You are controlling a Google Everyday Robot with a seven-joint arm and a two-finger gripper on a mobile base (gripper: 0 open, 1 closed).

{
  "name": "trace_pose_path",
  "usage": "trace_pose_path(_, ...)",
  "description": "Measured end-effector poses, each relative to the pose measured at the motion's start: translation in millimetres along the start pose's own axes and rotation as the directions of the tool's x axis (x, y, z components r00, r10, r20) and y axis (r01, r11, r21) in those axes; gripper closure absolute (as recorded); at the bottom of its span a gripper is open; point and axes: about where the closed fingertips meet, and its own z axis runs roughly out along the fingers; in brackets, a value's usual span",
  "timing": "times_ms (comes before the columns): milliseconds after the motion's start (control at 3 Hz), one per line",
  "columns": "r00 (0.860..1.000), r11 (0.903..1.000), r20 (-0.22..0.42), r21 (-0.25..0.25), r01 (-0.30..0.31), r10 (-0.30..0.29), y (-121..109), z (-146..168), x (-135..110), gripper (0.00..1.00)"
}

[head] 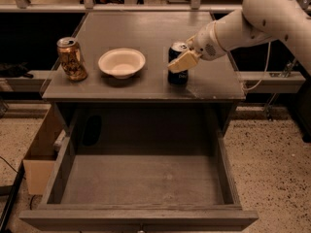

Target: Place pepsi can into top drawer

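Observation:
The pepsi can, dark blue with a silver top, stands upright on the cabinet top, right of centre near its front edge. My gripper reaches in from the right on the white arm and is at the can's upper half, with its tan tip lying across the can's front. The can's base rests on the cabinet top. The top drawer is pulled fully open below, a wide shallow grey drawer with nothing in it.
A gold-brown patterned can stands at the left of the cabinet top. A white bowl sits between the two cans. A cardboard box stands on the floor left of the drawer. A rail runs behind the cabinet.

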Motion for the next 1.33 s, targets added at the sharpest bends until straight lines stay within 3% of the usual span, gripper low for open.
trace_pose_path(333,1.000,1.0000,0.028,-0.003,0.004,-0.004,7,-9,-17,1.00)
trace_pose_path(667,0.996,0.9991,0.084,0.013,0.041,-0.042,32,-32,-64,1.00)
trace_pose_path(1000,0.996,0.9973,0.055,0.028,0.067,-0.069,54,-55,-88,1.00)
trace_pose_path(1333,0.998,0.9978,-0.057,0.056,0.035,-0.032,85,-99,-74,1.00)
